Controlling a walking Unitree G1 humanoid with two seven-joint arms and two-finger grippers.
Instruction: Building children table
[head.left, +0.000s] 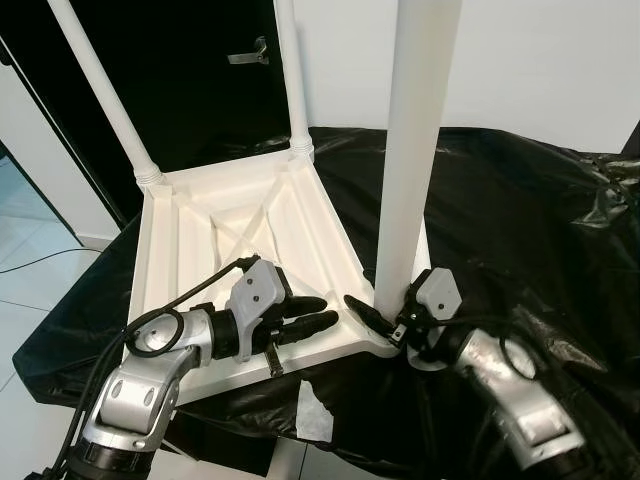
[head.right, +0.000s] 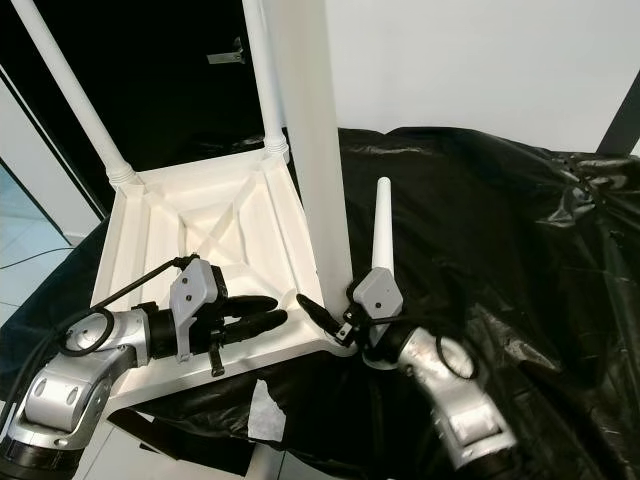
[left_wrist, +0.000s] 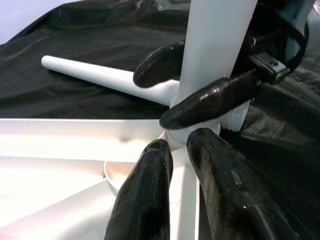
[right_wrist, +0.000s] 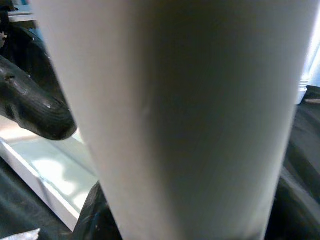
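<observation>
Tabletop: white plastic, lying upside down on the black sheet, ribbed underside facing up, near-right corner toward the robot.
Far-left leg: white, standing up from the far-left corner of the tabletop, leaning slightly left.
Far-right leg: white, upright in the far-right corner socket.
Near-right leg: white, thick in view, standing upright at the near-right corner of the tabletop.
Loose leg: white, tapered, lying on the black sheet just right of the tabletop, beyond the right gripper.
Right gripper: at the base of the near-right leg; the left wrist view shows its two black fingers clamped on either side of that leg just above the socket.
Left gripper: over the near edge of the tabletop, pointing right toward the near-right corner; fingers close together, holding nothing.
Black sheet: crinkled plastic covering the work surface under and right of the tabletop.
Floor: pale tiles, at left.
</observation>
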